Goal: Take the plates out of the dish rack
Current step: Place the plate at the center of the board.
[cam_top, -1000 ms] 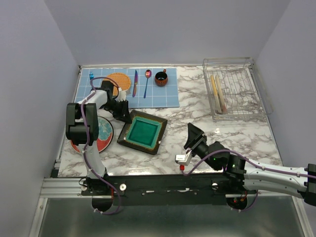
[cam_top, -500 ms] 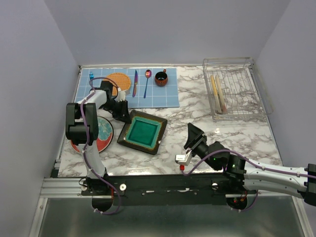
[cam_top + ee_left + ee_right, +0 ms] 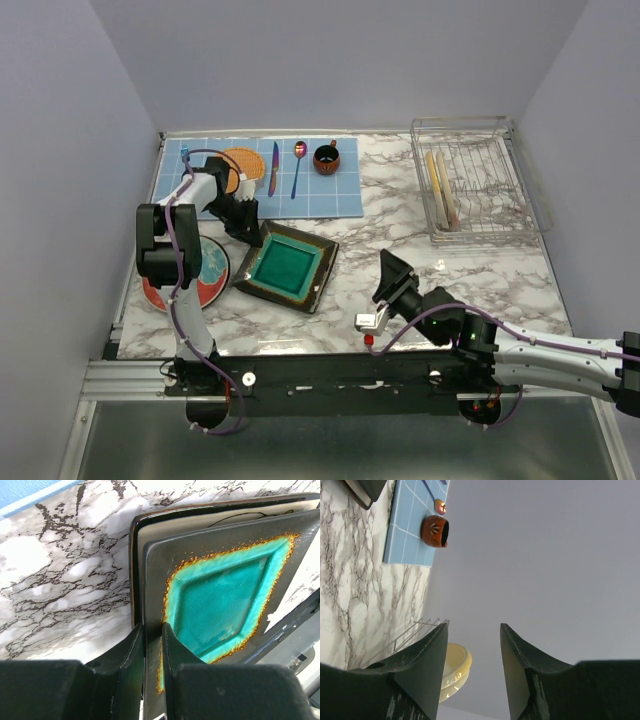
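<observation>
The black-and-white left arm [image 3: 160, 255] rises from its base at the near edge, folds at a dark elbow and reaches its pale forearm toward the far left, where the wrist bends back down. Its black two-finger left gripper [image 3: 245, 222] points down and inward – the jaws are nearly together, pinching the rim of a square dark plate with a teal centre [image 3: 220, 595] from both faces. The right arm [image 3: 540, 352] lies low, stretched from the right side toward the middle. Its black right gripper [image 3: 390, 268] tilts upward and away from the bases, jaws parted, with nothing between them.
</observation>
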`<state>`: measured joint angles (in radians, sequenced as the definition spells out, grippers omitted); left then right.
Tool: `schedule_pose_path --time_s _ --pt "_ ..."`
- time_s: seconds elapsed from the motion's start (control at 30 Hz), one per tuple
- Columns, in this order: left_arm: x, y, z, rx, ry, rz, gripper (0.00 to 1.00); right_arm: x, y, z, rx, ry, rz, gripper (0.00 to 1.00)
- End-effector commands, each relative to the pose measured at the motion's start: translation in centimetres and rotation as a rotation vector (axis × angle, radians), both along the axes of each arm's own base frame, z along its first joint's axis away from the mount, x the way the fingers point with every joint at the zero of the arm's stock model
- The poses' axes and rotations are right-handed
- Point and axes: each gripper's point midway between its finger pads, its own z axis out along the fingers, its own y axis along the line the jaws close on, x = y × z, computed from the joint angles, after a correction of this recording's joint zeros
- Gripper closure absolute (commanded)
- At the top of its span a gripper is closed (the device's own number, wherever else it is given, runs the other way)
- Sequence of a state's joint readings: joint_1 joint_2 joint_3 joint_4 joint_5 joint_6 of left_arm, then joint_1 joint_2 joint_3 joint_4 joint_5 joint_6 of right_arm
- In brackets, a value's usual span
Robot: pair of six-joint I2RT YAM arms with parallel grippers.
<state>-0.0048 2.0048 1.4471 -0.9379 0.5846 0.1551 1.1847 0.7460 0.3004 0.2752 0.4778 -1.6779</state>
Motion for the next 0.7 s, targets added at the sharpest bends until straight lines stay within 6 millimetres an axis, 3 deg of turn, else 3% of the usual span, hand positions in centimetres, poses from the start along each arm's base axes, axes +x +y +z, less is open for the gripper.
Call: schedule_pose_path --time_s 0.0,0.17,0.2,0.4,0.67 --pt "1.3 5.4 -4.3 0.294 -0.043 -0.046 0.87 -0.1 0.2 0.3 0.011 -0.021 0.017 0.46" --pt "1.1 5.0 -4.5 0.28 -0.041 -0.035 0.87 -0.2 0.2 0.4 0.01 -0.022 0.02 0.46" --pt "1.0 4.0 -4.5 0.276 -0.045 -0.057 0.87 -0.2 0.2 0.4 0.01 -0.022 0.02 0.46" --pt "0.9 2.6 -4.7 0.266 -0.045 -0.072 0.87 -0.1 0.1 0.5 0.012 -0.026 0.014 0.46" --pt "1.0 2.6 -4.9 0.275 -0.049 -0.068 0.9 -0.2 0.0 0.5 0.014 -0.025 0.014 0.46"
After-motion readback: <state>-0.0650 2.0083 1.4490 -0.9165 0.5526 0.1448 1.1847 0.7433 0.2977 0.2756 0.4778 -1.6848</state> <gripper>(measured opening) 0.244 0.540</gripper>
